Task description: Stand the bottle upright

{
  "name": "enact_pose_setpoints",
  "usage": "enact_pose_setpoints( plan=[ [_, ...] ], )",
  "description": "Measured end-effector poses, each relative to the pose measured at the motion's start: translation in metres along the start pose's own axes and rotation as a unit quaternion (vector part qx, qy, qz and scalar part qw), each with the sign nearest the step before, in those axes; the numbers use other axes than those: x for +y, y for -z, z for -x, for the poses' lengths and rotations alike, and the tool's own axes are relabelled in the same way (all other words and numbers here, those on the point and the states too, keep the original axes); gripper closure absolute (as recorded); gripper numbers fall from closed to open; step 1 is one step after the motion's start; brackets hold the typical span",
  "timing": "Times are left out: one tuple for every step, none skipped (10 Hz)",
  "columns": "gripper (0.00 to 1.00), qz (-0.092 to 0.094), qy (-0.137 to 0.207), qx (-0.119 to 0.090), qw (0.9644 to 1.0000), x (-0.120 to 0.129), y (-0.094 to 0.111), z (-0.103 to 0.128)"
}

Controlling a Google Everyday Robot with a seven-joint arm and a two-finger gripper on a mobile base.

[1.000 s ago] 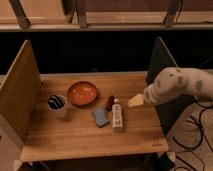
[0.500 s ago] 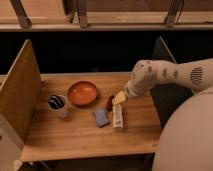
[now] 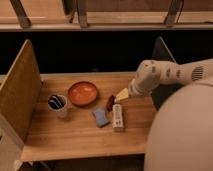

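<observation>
The slim white bottle (image 3: 118,117) lies on its side on the wooden table (image 3: 75,137), right of centre, its length running towards me. My gripper (image 3: 121,94) hangs at the end of the white arm (image 3: 160,75), high above the bottle, apart from it.
An orange bowl (image 3: 83,93) sits behind the bottle to the left. A small dark red object (image 3: 110,102) lies next to the bottle's far end. A blue-grey sponge (image 3: 100,117) lies left of the bottle. A cup with dark contents (image 3: 57,104) stands at the left. Wooden side panels flank the table.
The arm has swung left from the table's right edge, and the gripper now sits high over the bottle. The bottle has not moved.
</observation>
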Motion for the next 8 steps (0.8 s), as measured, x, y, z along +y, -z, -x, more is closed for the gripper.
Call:
enact_pose_setpoints(
  plan=[
    [0.20,0.007,-0.037,0.002,0.9993,0.005,-0.008,-0.005],
    [0.20,0.011,-0.058,0.002,0.9982,0.005,-0.014,-0.009],
    [0.20,0.011,-0.077,0.002,0.9970,0.001,-0.022,-0.014],
    [0.20,0.011,-0.082,0.001,0.9965,-0.001,-0.024,-0.016],
    [0.20,0.011,-0.084,0.002,0.9964,0.001,-0.024,-0.015],
    [0.20,0.012,-0.084,0.002,0.9964,0.001,-0.023,-0.015],
    [0.20,0.012,-0.083,0.001,0.9965,0.000,-0.024,-0.016],
    [0.20,0.015,-0.080,0.004,0.9967,0.001,-0.024,-0.017]
  ],
)
